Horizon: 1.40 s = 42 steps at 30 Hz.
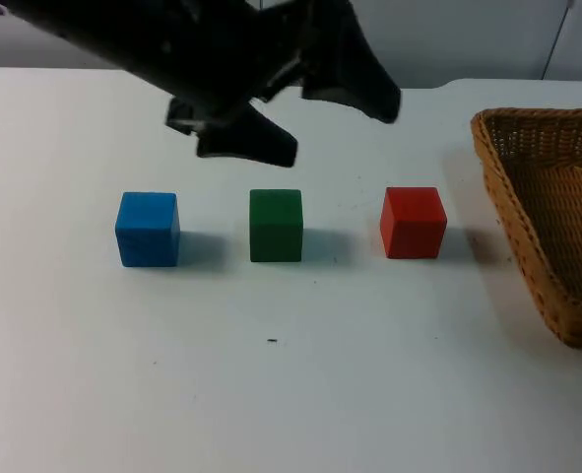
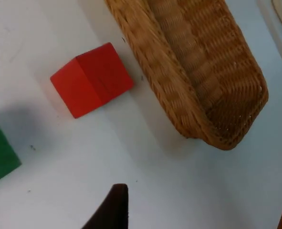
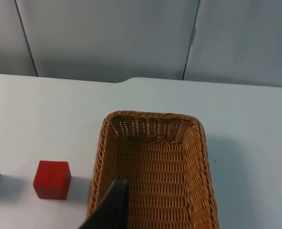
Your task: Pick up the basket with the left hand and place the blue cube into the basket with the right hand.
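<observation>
Step in hand, by judgement: approach to the basket by the left gripper; nothing lifted yet, cube transfer not begun.

Basket flat on the white table, at its right side, partly cut off by the edge of the top view. Wicker, oblong, nothing inside, as seen in the right wrist view.

Left gripper high over the table's middle, behind the green cube, reaching rightward across the row of cubes. Well apart from the basket, with the red cube between. Finger state: open. One dark fingertip visible in the left wrist view, with the basket's near rim and the red cube beyond it, no contact with either.

Right gripper: waiting, held above and in front of the basket, looking down into it. Finger state not readable.

Blue cube at the far left of the row, upright, untouched, well apart from both grippers and from the basket.

Next move, as judged: left gripper further right and down, past the red cube without a knock, fingers set astride the basket's near rim. Then the lift. Right arm's reach to the blue cube crosses the whole row; risk of arm crowding over the middle.
</observation>
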Motion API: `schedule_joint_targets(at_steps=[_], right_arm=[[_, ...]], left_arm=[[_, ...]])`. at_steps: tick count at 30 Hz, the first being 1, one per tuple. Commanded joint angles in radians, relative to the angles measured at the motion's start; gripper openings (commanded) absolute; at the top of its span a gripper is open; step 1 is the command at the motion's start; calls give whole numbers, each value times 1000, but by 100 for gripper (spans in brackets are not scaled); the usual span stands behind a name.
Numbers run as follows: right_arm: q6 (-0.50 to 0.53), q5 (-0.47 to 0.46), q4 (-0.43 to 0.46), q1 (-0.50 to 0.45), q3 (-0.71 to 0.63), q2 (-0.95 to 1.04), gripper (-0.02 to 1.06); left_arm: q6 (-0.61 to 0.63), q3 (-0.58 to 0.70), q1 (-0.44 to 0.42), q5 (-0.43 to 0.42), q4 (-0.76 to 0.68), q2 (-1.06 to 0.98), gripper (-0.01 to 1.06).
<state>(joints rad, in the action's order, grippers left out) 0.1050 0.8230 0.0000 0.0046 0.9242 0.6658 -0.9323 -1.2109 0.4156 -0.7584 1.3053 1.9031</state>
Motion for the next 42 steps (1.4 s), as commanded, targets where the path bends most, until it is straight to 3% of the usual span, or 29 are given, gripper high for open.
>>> schedule_joint_targets(at_steps=[1,12,24,34,42], right_arm=[[8,-14,6,-5,7,1,104],[8,-19,8,-5,7,1,104],[8,-26,31,-5,7,1,104],[8,-26,53,-5,7,1,104],[8,-31,57,-5,7,1,104]], left_arm=[[48,-54,43,5,-17,54,104],[212,-271,172,38,-77,285,104],[477,-528,291,48,-280,444,104],[644,-609,336,95,-348,517,104],[708,-618,336,132,-351,546,104]])
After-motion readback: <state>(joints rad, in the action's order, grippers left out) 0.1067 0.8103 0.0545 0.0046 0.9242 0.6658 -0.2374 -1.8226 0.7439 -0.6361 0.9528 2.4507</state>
